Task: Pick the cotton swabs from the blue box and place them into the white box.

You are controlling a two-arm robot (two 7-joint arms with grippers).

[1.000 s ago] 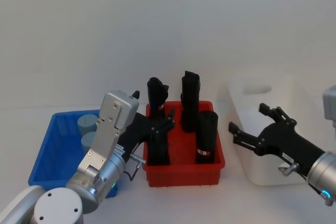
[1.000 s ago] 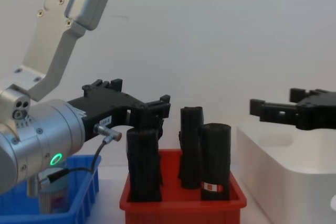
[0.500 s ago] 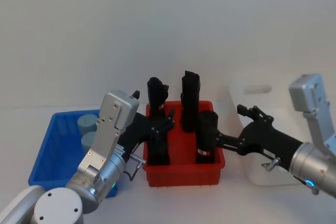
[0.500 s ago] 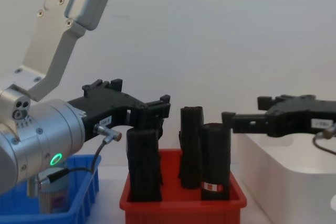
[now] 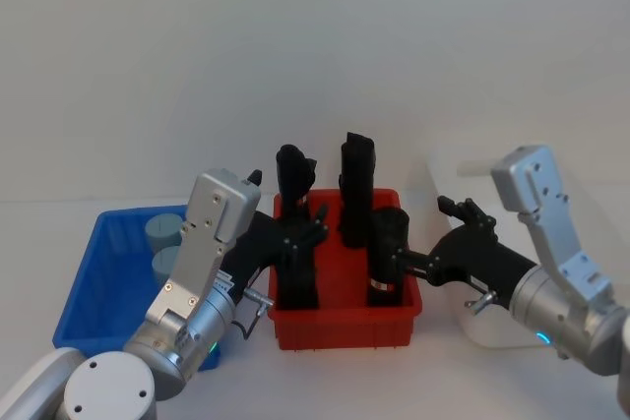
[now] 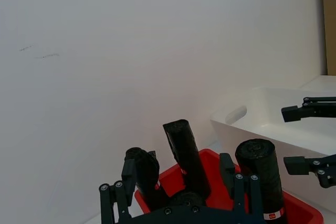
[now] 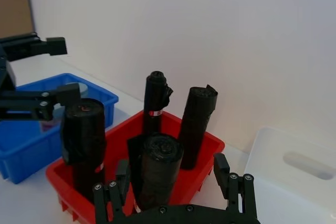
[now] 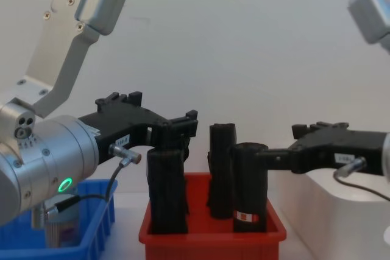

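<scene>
Presently, cotton swabs (image 5: 163,232): two tubs standing at the back of the blue box (image 5: 91,277), untouched.
Left gripper (image 8: 183,127): fingers wide, holding nothing, hovering over the front-left black roll (image 8: 167,193) in the red bin (image 5: 340,330).
Right gripper (image 5: 421,236): fingers wide, just beside the front-right black roll (image 5: 387,253), between red bin and white box (image 5: 471,166).
Likely reason: spread fingers suggest readiness to grasp, though neither gripper is above the swabs.
Head view: both tub lids from above.
Chest view: one tub's side, low behind the blue wall.
</scene>
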